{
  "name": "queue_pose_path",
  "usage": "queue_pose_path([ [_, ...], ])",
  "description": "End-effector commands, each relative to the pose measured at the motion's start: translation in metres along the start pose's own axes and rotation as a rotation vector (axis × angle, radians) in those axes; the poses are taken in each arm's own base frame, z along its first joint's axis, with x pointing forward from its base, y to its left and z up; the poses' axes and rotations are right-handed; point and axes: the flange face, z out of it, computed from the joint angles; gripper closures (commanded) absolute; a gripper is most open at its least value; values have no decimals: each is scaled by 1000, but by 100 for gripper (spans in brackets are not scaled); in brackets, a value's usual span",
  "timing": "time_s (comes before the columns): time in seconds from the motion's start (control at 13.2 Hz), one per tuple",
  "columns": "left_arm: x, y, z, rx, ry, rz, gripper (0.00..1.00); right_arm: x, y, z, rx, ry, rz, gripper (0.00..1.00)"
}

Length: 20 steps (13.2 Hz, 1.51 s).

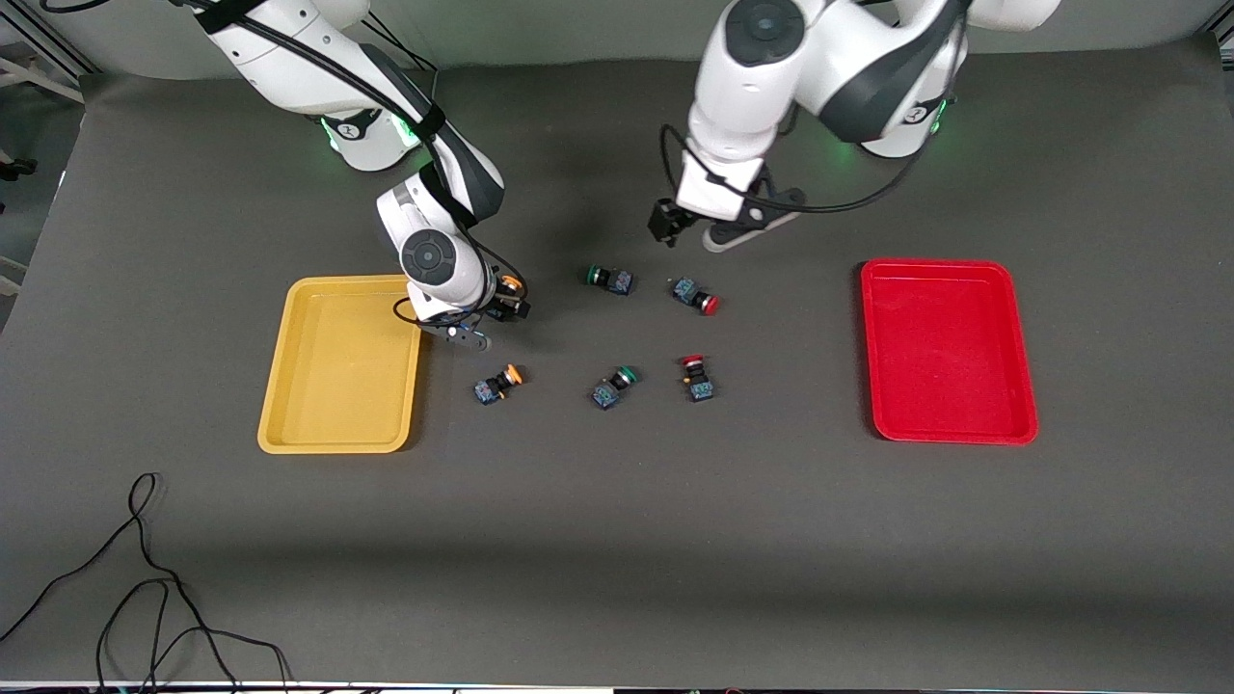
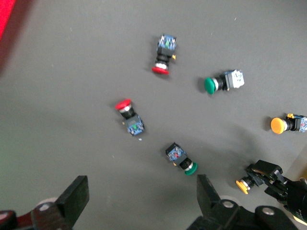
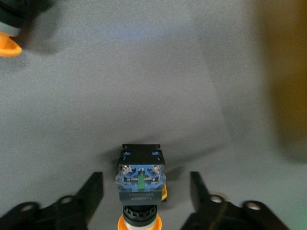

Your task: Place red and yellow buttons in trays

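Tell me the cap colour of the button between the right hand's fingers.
Orange-yellow cap, clearest in the right wrist view.

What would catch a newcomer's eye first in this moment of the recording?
The two bright trays: the yellow tray at the right arm's end of the table and the red tray at the left arm's end, both bare inside. Between them lie small switches with red, green and orange caps. The right gripper straddles an orange-capped switch beside the yellow tray; the left gripper hovers open above the switches.
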Motion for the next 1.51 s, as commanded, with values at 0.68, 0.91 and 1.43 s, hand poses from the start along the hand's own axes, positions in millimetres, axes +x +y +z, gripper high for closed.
queue_pose_path([
  [0.68,12,-26,227,79,63,-104,0,75,98,-147,1,29,-32,75],
  [0.91,15,-27,254,82,60,-109,0,117,163,-139,7,5,-91,75],
  [1.43,26,-28,259,83,61,-127,92,164,234,-44,-6,-17,-171,74],
])
